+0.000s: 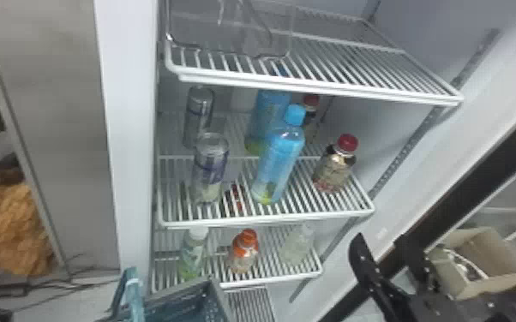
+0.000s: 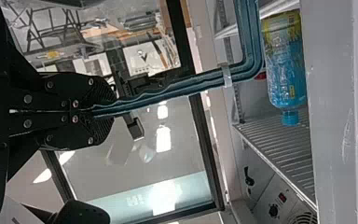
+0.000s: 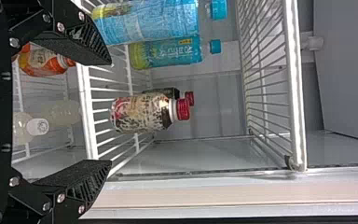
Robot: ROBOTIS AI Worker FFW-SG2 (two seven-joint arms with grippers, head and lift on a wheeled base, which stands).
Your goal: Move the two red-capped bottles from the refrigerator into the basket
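In the head view, a red-capped bottle [image 1: 332,171] is seen near the right edge of the middle shelf [image 1: 270,219], another [image 1: 310,102] behind it. The basket handle [image 2: 186,87] is clenched by the left claw [image 2: 109,112] in the left wrist view. In the right wrist view, the right claw [image 1: 380,240] is spread open.

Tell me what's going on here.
The robot's left claw is holding a basket by its handle. Its right claw is open, facing a red-capped bottle and a second red-capped bottle behind it. Both bottles stand on a refrigerator shelf, not yet in the basket.
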